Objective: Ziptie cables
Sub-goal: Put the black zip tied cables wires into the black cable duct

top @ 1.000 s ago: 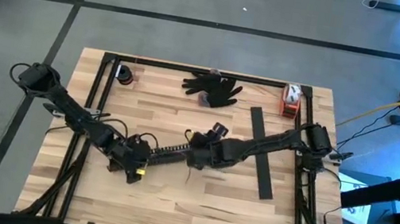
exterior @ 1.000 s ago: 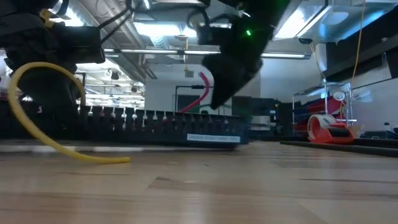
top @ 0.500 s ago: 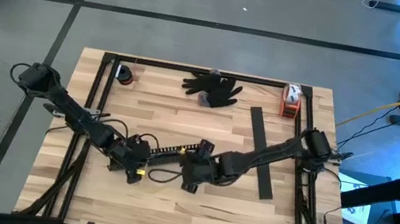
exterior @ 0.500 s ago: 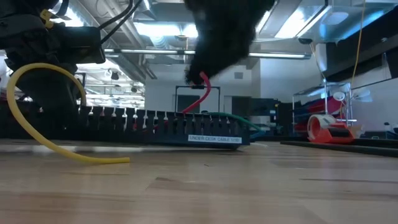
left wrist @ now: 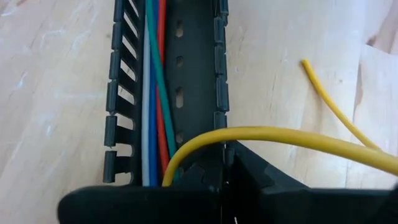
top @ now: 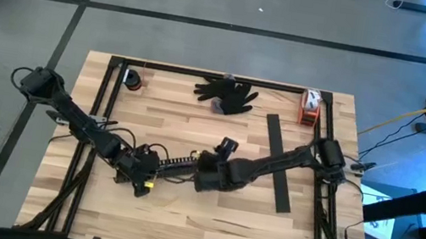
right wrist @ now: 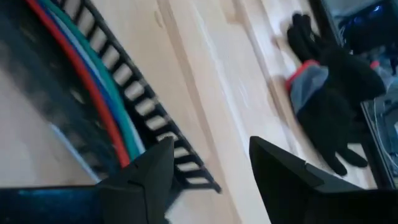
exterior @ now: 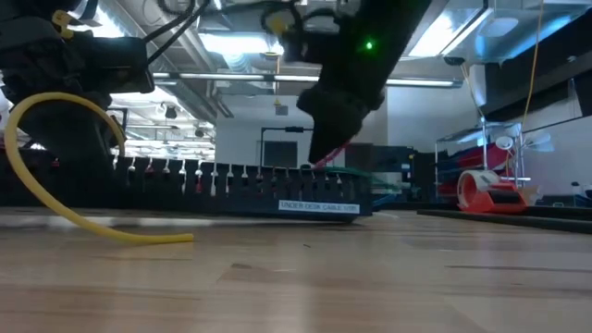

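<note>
The black slotted channel (top: 180,162) lies on the table between my two grippers. White, blue, red and green cables (left wrist: 155,112) run along inside it, and they also show in the right wrist view (right wrist: 93,99). A yellow cable (left wrist: 280,134) arches out of the channel's end at my left gripper (top: 142,175) and loops down onto the table (exterior: 55,194). My left gripper (left wrist: 227,186) is shut at that end. My right gripper (right wrist: 211,171) is open and hovers over the channel's other end (top: 205,172). My left gripper's fingers meet on the channel's end, in line with one side wall (left wrist: 219,124), pointing along the channel. The fingers themselves hide the place of contact, and the yellow cable (left wrist: 169,174) comes out from behind them. The channel lies flat on the table. My right gripper (exterior: 328,139) stands just above the red cable (exterior: 326,157); whether it touches it I cannot tell.
A pair of black gloves (top: 227,94) lies near the far edge. A tape roll (top: 132,79) sits at the far left and a red and white object (top: 310,105) at the far right. A flat black strip (top: 279,164) lies under the right arm. A black frame rims the table.
My right gripper swung toward the near edge and came back over the channel's end. The red cable loop that stood above the channel now sits lower, close to the channel's top. My left gripper stayed put.
</note>
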Controlling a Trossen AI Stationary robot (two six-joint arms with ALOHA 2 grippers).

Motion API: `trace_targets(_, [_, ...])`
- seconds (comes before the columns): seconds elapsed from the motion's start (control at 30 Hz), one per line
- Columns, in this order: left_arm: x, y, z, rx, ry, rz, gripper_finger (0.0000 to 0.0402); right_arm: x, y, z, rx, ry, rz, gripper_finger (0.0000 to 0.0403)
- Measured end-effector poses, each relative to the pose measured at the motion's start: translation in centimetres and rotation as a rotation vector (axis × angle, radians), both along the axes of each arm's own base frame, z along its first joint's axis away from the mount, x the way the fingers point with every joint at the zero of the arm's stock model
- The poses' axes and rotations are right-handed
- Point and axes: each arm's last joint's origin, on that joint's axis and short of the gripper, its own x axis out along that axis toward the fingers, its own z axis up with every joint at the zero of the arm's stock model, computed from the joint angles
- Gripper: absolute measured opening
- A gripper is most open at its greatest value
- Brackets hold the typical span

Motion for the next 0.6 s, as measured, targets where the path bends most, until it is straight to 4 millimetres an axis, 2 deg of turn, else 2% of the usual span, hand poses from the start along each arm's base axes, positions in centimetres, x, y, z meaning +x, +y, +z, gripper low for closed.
trace_targets(0.13, [0.0,0.0,0.0,0.000,-0.001,0.001,0.0008,0.2,-1.2,-0.1,0.041,0.048,0.009,0.0202])
trace_targets(0.3, [0.0,0.0,0.0,-0.006,0.000,0.007,0.0008,-0.1,-1.0,-0.1,0.073,0.135,0.091,0.0202])
trace_targets(0.5, [0.0,0.0,0.0,-0.015,0.002,0.021,0.0008,-0.8,0.5,3.3,0.135,0.076,0.148,0.0202])
trace_targets(0.6, [0.0,0.0,0.0,-0.015,0.003,0.022,0.0008,-1.4,1.6,3.9,0.184,0.080,0.190,0.0202])
